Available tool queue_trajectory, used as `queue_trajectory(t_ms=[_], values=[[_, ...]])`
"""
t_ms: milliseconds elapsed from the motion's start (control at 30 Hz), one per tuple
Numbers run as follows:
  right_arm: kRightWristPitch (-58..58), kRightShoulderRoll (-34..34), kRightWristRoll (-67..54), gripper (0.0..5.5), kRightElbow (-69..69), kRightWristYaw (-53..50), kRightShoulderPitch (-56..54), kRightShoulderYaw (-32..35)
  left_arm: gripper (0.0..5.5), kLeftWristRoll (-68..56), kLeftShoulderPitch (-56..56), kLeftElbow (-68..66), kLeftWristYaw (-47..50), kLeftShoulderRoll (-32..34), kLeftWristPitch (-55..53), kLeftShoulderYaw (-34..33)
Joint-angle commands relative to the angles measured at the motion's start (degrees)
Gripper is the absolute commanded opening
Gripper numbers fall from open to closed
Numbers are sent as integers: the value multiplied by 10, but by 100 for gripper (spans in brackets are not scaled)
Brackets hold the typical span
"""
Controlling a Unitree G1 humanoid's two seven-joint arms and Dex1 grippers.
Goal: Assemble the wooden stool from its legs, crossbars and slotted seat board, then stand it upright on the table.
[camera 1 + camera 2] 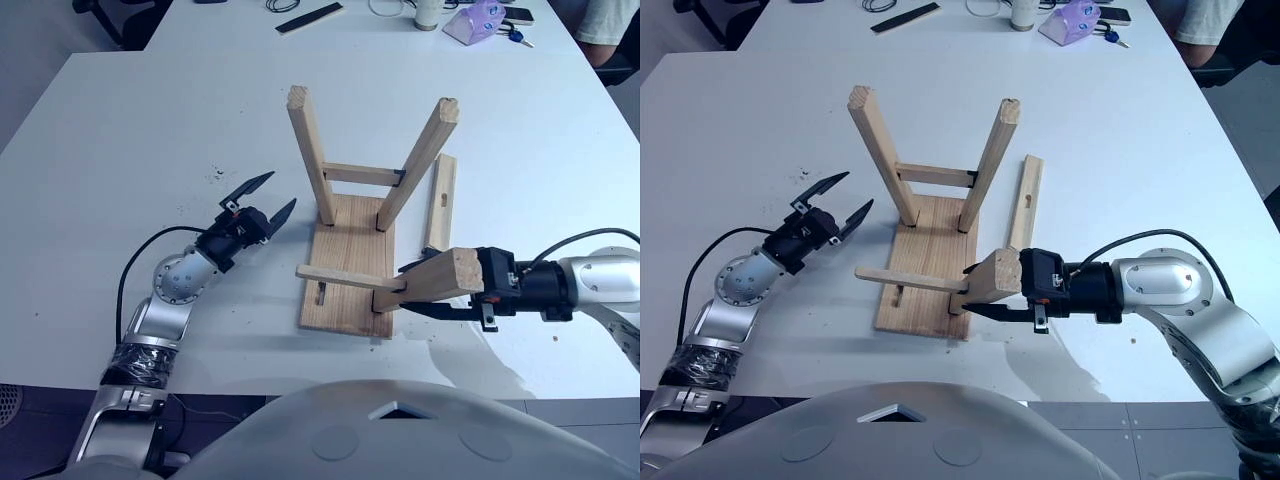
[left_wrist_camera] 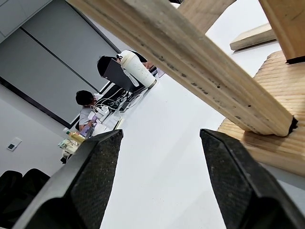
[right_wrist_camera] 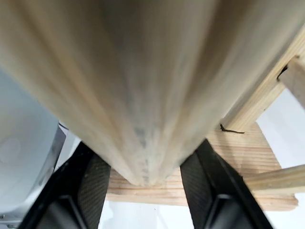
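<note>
While the board point(image 1: 350, 250) lies flat near the middle of the table point(image 1: 120, 140), with 12 o'clock taken as straight away from the robot, two legs stand in its far end. One leg is at 11 o'clock point(image 1: 312, 155) and the other at 1 o'clock point(image 1: 418, 165), and a crossbar point(image 1: 360, 174) joins them. A spare leg point(image 1: 441, 200) lies on the table just beside the board's 3 o'clock edge, its length running 12 to 6.

The right pincer point(image 1: 432, 290) is closed around a third leg point(image 1: 445, 273), with a finger on either side of the wood. This leg stands upright. Its long axis runs up from the board, the lower end rests at the board's 5 o'clock corner, and the free end points up. A second crossbar point(image 1: 340, 278), fixed to it, reaches out toward 9 o'clock above the board's near end.

The left pincer point(image 1: 282, 189) is wide open and holds nothing. It sits at about 9 o'clock from the board, a little apart from it, with its tips pointing toward 2 o'clock.

The next move likely is a release: the held leg already stands in the near corner, and the right pincer opens to let it go. The left arm is the nearer one to the crossbar's free end, which hangs over an open slot point(image 1: 320, 293) at the board's 7 o'clock corner.
</note>
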State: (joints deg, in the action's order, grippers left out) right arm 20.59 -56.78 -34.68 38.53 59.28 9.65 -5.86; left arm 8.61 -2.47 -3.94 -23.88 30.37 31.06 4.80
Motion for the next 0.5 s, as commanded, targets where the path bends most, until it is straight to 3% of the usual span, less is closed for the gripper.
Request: queue_trajectory(t_ms=[33, 167, 200, 333, 500], values=[[28, -22, 38, 201, -37, 11, -12, -7, 300, 3, 6, 1, -3, 0, -1, 4], [28, -5, 50, 201, -38, -16, -63, 4, 300, 8, 1, 6, 0, -7, -4, 9], [31, -2, 46, 237, -37, -21, -73, 12, 300, 8, 0, 6, 0, -8, -4, 10], [40, 7, 60, 287, -31, -49, -96, 30, 300, 14, -6, 2, 1, -8, -2, 9], [35, -10, 95, 287, -22, -56, -57, 51, 300, 20, -14, 7, 8, -11, -8, 8]])
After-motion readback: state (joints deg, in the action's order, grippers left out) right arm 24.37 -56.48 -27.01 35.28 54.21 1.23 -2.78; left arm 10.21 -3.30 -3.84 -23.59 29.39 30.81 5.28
